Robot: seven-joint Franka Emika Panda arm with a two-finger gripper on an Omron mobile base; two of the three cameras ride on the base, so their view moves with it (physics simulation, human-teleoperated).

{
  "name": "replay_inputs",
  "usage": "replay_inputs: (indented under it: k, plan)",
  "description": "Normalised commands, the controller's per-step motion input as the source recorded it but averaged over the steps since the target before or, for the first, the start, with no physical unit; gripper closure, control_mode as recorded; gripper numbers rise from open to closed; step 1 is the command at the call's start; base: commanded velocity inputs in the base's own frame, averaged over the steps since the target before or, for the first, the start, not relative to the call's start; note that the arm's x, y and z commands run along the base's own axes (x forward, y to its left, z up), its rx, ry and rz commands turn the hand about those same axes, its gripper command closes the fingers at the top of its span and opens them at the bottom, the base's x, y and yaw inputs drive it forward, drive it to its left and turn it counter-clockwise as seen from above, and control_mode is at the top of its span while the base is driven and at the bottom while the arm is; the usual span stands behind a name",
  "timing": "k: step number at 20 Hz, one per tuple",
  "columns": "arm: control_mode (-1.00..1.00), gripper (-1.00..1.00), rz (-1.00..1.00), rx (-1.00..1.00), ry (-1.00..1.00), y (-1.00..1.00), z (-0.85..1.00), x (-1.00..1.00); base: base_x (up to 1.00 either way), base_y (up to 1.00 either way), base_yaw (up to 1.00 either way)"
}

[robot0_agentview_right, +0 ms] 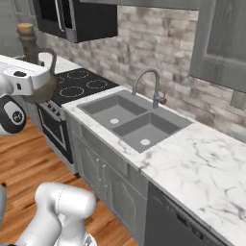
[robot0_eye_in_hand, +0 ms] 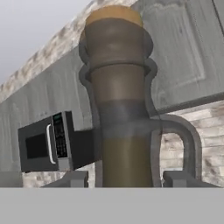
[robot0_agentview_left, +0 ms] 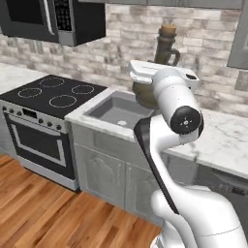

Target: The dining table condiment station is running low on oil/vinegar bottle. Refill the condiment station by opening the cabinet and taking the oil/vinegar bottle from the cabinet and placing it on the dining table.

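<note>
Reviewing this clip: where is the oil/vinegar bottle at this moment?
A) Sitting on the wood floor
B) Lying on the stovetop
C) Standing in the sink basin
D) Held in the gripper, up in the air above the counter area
D: the oil/vinegar bottle rises upright from between the tips of the gripper, and the left base view shows it carried above the sink.

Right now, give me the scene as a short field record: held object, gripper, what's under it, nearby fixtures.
held object: oil/vinegar bottle, dark olive glass, tan cork, upright
gripper: gripper shut on the bottle's lower body, one finger at each side
height: bottle carried in the air, clear of the counter
below and ahead: double sink with faucet
left of sink: stove, microwave above it
dining table: not in these views
</note>
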Motion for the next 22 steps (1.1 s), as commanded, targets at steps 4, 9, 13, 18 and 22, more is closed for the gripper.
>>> replay_inputs:
  k: [4, 9, 13, 18, 22]
  plan:
    - [1.00, 1.00, 0.00, 0.00, 0.00, 0.00, 0.00, 0.00, -0.10, 0.78, 0.54]
    - [1.00, 1.00, 0.00, 0.00, 0.00, 0.00, 0.00, 0.00, -0.08, 0.72, 0.53]
    - [1.00, 1.00, 0.00, 0.00, 0.00, 0.00, 0.00, 0.00, -0.04, 0.64, 0.51]
    - [1.00, 1.00, 0.00, 0.00, 0.00, 0.00, 0.00, 0.00, -0.02, 0.54, 0.52]
    - [1.00, 1.00, 0.00, 0.00, 0.00, 0.00, 0.00, 0.00, 0.00, 0.52, 0.52]
